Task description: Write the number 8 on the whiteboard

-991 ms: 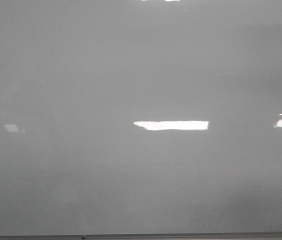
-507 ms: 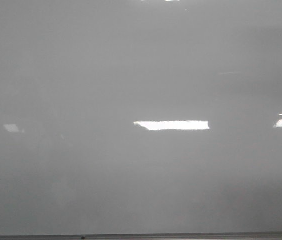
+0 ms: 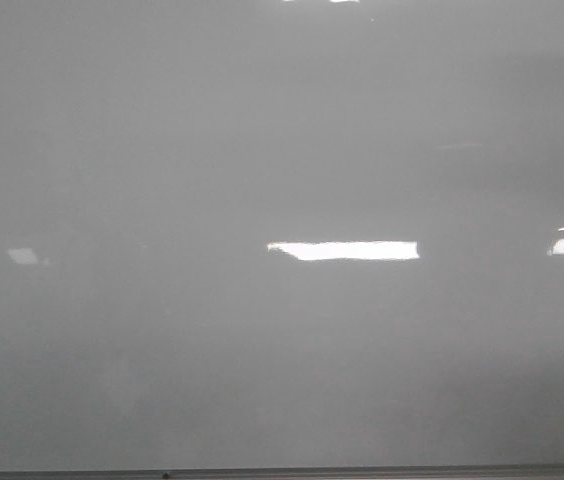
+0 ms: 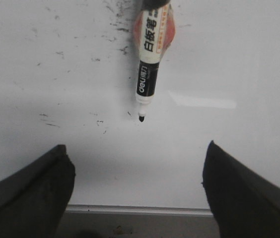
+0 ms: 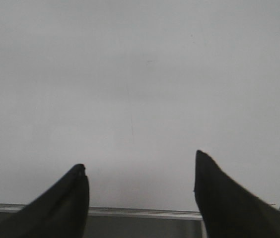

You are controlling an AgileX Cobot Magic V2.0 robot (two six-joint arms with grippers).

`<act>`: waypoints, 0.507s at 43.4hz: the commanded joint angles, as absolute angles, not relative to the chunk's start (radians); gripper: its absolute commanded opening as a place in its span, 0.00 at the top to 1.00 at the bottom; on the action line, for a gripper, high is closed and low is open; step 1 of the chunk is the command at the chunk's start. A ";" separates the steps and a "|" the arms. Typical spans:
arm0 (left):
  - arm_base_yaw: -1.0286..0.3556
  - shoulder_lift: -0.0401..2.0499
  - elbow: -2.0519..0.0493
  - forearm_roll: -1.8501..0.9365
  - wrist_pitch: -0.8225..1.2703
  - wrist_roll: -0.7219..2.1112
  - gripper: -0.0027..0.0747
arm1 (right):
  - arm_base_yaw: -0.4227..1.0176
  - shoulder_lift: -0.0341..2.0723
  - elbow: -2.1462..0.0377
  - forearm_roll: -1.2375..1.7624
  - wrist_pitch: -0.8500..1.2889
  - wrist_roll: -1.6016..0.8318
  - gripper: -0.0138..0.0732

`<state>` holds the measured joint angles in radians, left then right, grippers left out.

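The glossy pale grey whiteboard (image 3: 262, 130) fills the front view; no number 8 shows on it in any view. In the left wrist view a black-and-white marker (image 4: 149, 74) with an orange label lies on the board (image 4: 239, 54), uncapped tip pointing toward my left gripper (image 4: 137, 153). That gripper is open and empty, jaws wide apart, short of the marker tip. My right gripper (image 5: 140, 166) is open and empty over bare board (image 5: 130, 74). Neither gripper shows in the front view.
A thin grey metal edge strip (image 3: 362, 470) runs along the board's near side, also seen in the left wrist view (image 4: 140, 210) and the right wrist view (image 5: 145, 213). Old black marker smudges (image 4: 50, 121) dot the board. A bright glare patch (image 3: 344, 250) lies mid-board.
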<state>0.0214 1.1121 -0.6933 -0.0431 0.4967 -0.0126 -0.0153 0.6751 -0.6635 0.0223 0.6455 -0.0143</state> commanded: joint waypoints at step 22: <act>-0.030 1.360 -0.780 -0.016 0.142 -0.011 0.43 | -0.012 0.678 -0.700 0.027 0.588 -0.015 0.28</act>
